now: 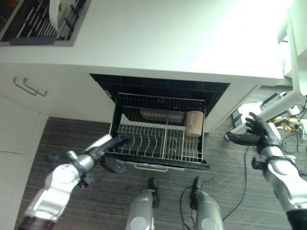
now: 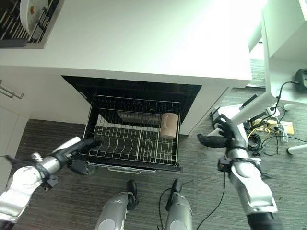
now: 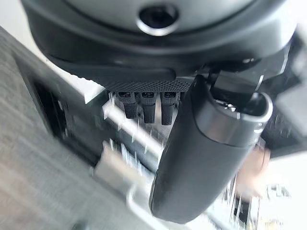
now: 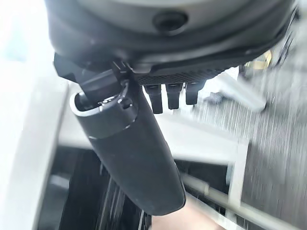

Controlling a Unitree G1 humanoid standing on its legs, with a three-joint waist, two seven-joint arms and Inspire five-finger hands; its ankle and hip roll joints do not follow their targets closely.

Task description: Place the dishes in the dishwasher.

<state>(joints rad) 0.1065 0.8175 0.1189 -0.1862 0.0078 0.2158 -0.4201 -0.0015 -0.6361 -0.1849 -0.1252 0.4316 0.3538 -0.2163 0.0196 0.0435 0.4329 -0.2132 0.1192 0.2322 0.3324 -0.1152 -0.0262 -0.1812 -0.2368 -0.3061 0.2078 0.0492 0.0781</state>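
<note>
The left hand (image 1: 106, 146), fingers straight and relaxed, touches the near left corner of the pulled-out wire rack (image 1: 158, 143), while the right hand (image 2: 225, 136) hovers spread well to its right. A smooth beige cylindrical cup (image 1: 194, 123) stands in the rack's far right. On the white counter's far left, a pale round plate (image 1: 60, 12) leans in a dark drying rack (image 1: 29, 26).

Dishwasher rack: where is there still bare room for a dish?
The rack is free across its left and front tines. Its back right corner holds a tan cup, with a grey tray beside it. The left hand crowds the front left corner.
</note>
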